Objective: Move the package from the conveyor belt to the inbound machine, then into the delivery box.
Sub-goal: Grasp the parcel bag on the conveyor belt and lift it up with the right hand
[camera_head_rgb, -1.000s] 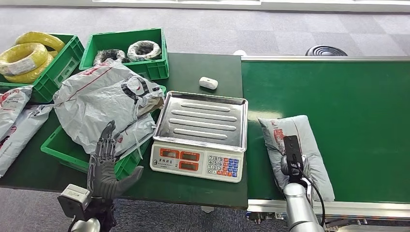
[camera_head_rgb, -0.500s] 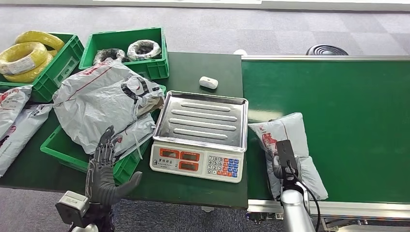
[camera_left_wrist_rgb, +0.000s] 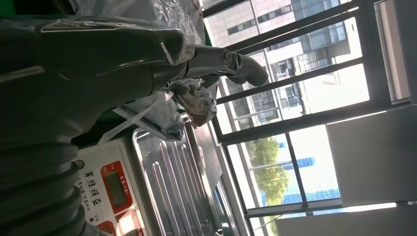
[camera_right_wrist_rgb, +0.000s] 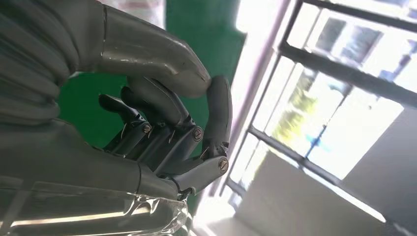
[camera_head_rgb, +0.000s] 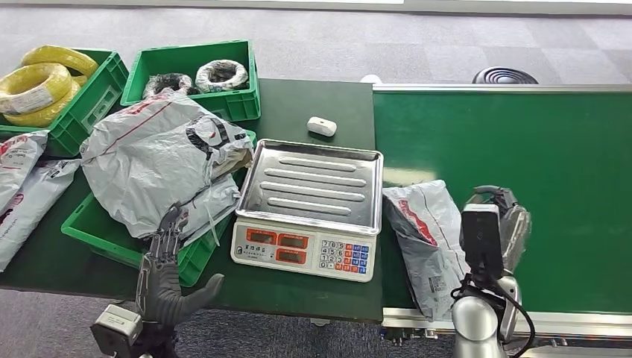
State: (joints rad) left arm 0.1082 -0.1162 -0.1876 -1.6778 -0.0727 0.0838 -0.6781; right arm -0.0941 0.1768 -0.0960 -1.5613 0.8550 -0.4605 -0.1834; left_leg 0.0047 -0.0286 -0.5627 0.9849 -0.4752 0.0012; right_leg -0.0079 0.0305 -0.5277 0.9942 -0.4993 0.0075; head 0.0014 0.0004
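Note:
The grey poly package [camera_head_rgb: 423, 233] lies on the green conveyor belt [camera_head_rgb: 522, 142] at its near left corner, close to the scale [camera_head_rgb: 313, 183], with one end drooping over the belt's front edge. My right hand [camera_head_rgb: 507, 218] hovers just to the package's right, apart from it. In the right wrist view the right hand [camera_right_wrist_rgb: 162, 128] has its fingers curled against the thumb with nothing in them. My left hand [camera_head_rgb: 165, 262] is raised by the table's front edge with fingers spread, holding nothing, near the green delivery crate [camera_head_rgb: 93, 231].
Large grey bags [camera_head_rgb: 156, 156] fill the delivery crate. Two more green crates hold yellow coils [camera_head_rgb: 45, 86] and wrapped rolls [camera_head_rgb: 220, 74]. A small white device [camera_head_rgb: 321, 126] sits behind the scale. More bags [camera_head_rgb: 22, 186] lie at the far left.
The package has slid left toward the scale and turned. My right hand, which lay on it, has come off and now stands to its right, raised. The left hand has barely moved.

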